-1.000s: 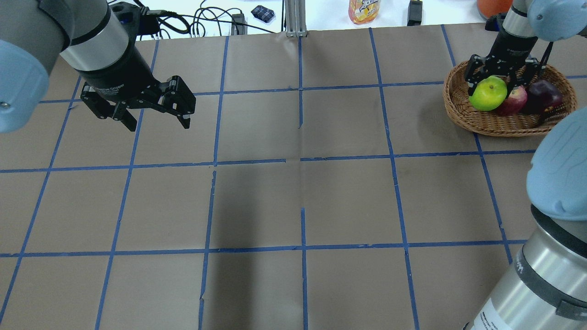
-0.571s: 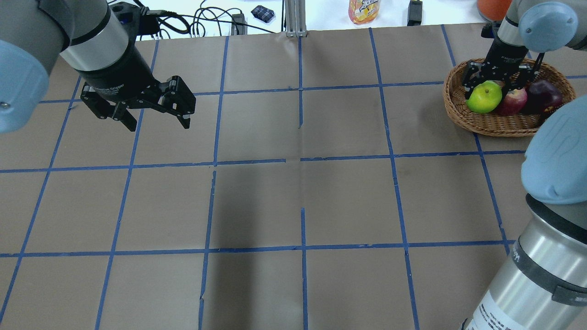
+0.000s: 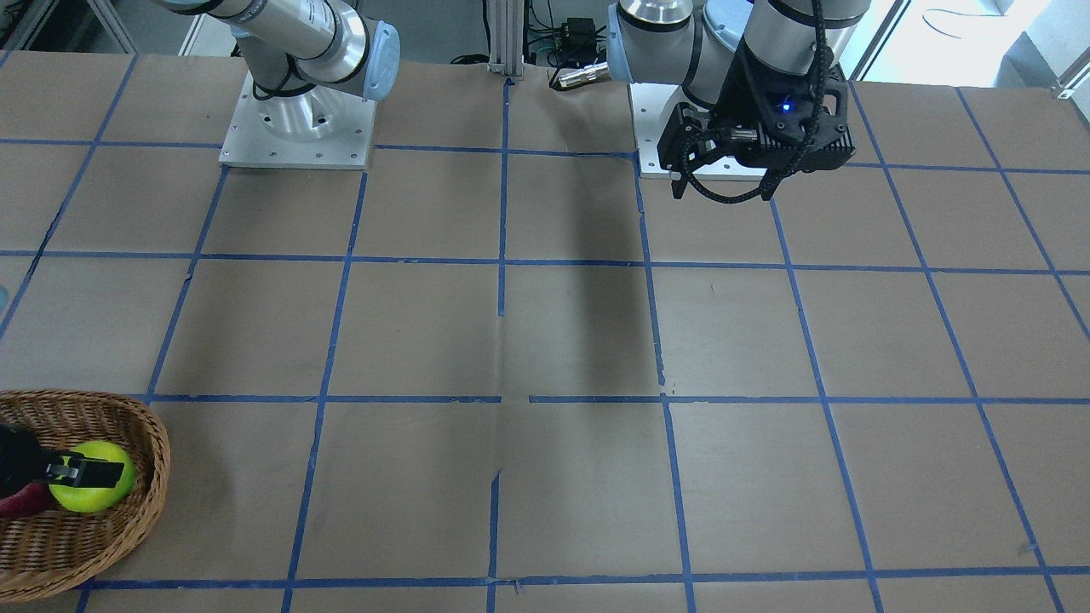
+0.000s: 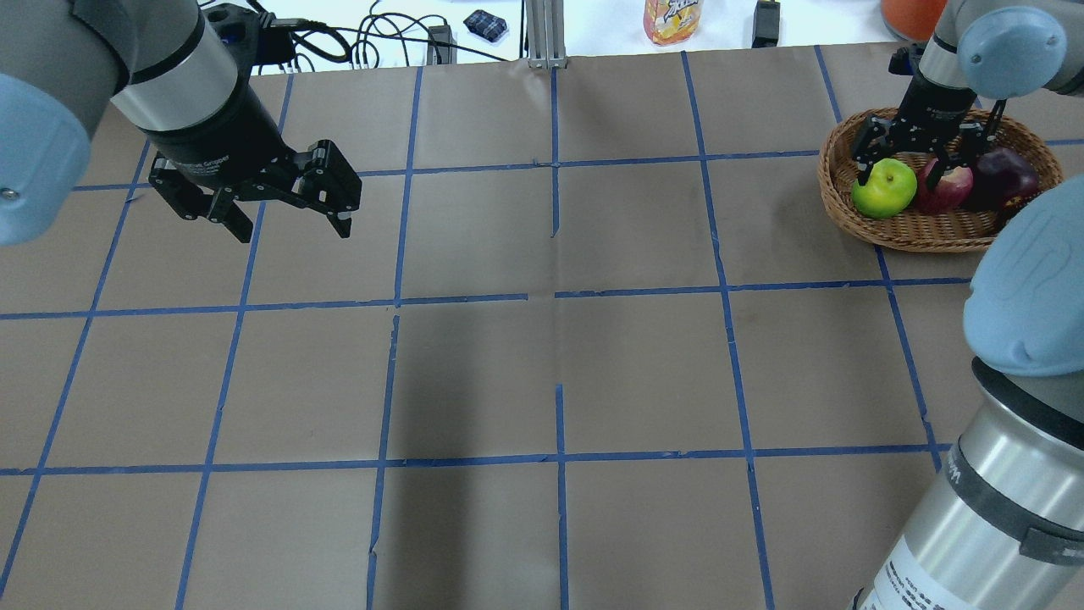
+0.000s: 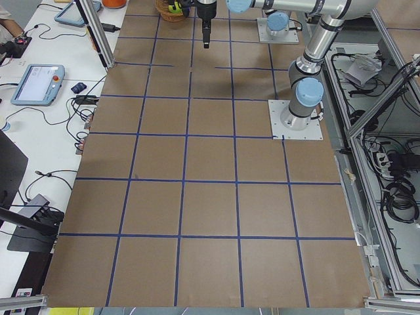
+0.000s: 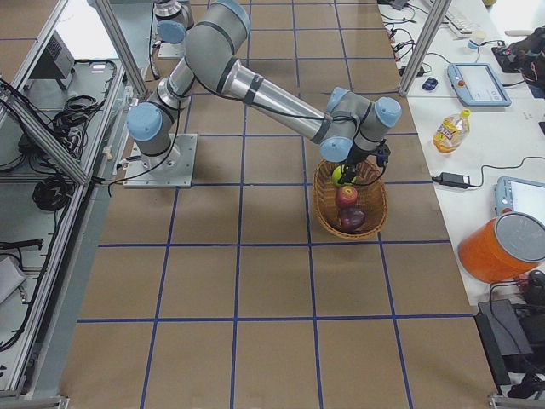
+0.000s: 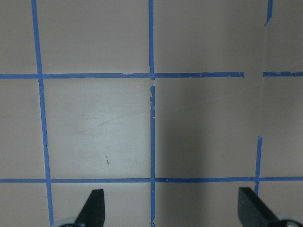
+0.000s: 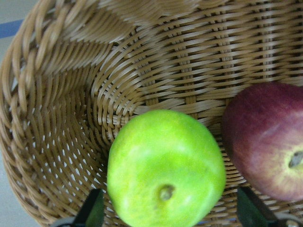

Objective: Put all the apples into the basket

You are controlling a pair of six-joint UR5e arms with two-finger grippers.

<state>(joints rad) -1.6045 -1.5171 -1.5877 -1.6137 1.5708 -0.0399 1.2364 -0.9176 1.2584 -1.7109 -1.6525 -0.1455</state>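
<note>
The wicker basket [image 4: 923,237] stands at the table's far right. In it lie the lime green apple [image 4: 884,188], the red apple [image 4: 948,185] and the dark maroon apple [image 4: 1003,174]. My right gripper [image 4: 896,174] hangs just above the green apple with its jaws wide apart. In the right wrist view the green apple [image 8: 165,168] rests on the basket's weave [image 8: 142,71] between the fingers without touching them, with the red apple [image 8: 270,146] beside it. My left gripper [image 4: 292,230] is open and empty above the table's far left.
A juice bottle [image 4: 673,19], cables [image 4: 373,38] and an orange container [image 4: 910,13] lie beyond the table's far edge. The brown table [image 4: 550,364] carries a grid of blue tape. My right arm's elbow [image 4: 1025,296] hangs over the near right corner.
My right gripper has lowered the green apple into the basket and its jaws have opened off it. The apple now rests next to the red one. The left arm has not moved.
</note>
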